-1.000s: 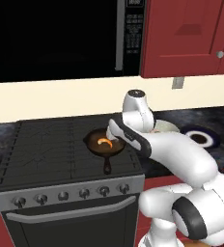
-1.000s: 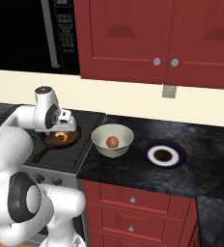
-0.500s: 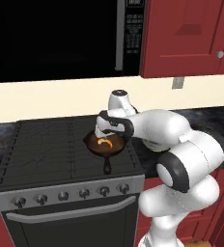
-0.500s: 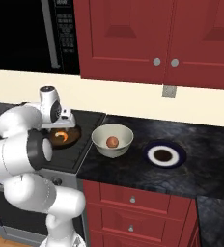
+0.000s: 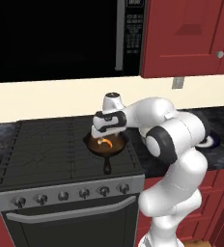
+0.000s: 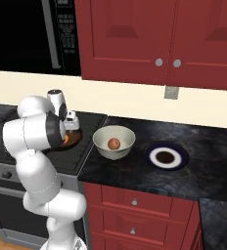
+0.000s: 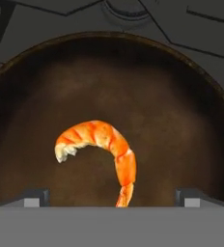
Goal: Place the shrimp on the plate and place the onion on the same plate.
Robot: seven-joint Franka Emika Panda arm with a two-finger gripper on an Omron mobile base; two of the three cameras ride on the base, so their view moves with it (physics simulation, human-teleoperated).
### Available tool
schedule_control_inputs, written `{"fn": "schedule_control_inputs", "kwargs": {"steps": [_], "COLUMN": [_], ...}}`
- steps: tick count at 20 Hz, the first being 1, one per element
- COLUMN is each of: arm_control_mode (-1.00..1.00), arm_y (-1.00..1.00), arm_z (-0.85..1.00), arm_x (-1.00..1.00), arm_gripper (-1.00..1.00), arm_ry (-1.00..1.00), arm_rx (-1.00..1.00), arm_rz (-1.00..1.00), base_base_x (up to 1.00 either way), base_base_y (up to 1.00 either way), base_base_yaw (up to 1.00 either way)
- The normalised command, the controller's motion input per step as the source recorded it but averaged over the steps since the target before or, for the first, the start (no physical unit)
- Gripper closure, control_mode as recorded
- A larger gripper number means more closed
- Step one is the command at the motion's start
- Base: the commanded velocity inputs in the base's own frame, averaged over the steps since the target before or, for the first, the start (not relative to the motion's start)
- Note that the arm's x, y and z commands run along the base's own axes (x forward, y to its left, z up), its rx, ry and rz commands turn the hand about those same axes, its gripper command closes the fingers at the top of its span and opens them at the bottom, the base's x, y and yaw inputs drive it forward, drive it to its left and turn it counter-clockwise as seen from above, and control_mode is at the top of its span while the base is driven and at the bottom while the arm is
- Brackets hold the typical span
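The orange curved shrimp (image 7: pixel 102 144) lies in the dark brown skillet (image 7: pixel 181 111) on the stove. My gripper (image 7: pixel 113 198) hangs open just above it, one fingertip (image 7: pixel 36 197) on each side of the shrimp's tail and nothing held. From the base, the gripper (image 5: pixel 106 133) points down into the skillet (image 5: pixel 92 144) over the shrimp (image 5: pixel 104 142). The reddish onion (image 6: pixel 114 143) rests in the cream bowl (image 6: pixel 102 138) on the counter. To the bowl's right sits the blue-rimmed plate (image 6: pixel 166 148) with nothing on it; its edge (image 5: pixel 214 141) shows past my arm.
The skillet's handle (image 5: pixel 106 167) points toward the stove's front edge, above the knobs (image 5: pixel 62 196). A microwave (image 5: pixel 61 38) and red cabinets (image 6: pixel 149 39) hang overhead. Dark counter (image 6: pixel 208 171) stretches right of the plate.
The hand has turned from a tilt to point straight down over the skillet, above the shrimp. The fingers have stayed open. Shrimp, onion and plate have not moved.
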Motion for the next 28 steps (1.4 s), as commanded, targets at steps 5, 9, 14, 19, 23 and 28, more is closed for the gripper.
{"fn": "schedule_control_inputs", "kwargs": {"steps": [5,9,14,19,23,28], "arm_control_mode": [-1.00,-1.00,-1.00,-1.00,-1.00,-1.00], "arm_y": [-0.02,-0.01,0.00,0.00,0.00,0.00], "arm_z": [-0.39,-0.33,-0.22,-0.03,-0.08,-0.19], "arm_x": [0.18,0.10,0.07,0.00,0.00,-0.01], "arm_gripper": [-1.00,-1.00,-1.00,-1.00,1.00,1.00], "arm_ry": [0.06,0.06,0.07,0.01,0.00,0.00], "arm_rx": [0.00,0.00,0.00,0.00,0.00,0.00], "arm_rz": [0.09,0.08,0.02,0.00,0.00,0.00], "base_base_x": [0.00,0.00,0.00,0.00,0.00,0.00], "base_base_y": [0.00,0.00,0.00,0.00,0.00,0.00], "base_base_yaw": [0.00,0.00,0.00,0.00,0.00,0.00]}}
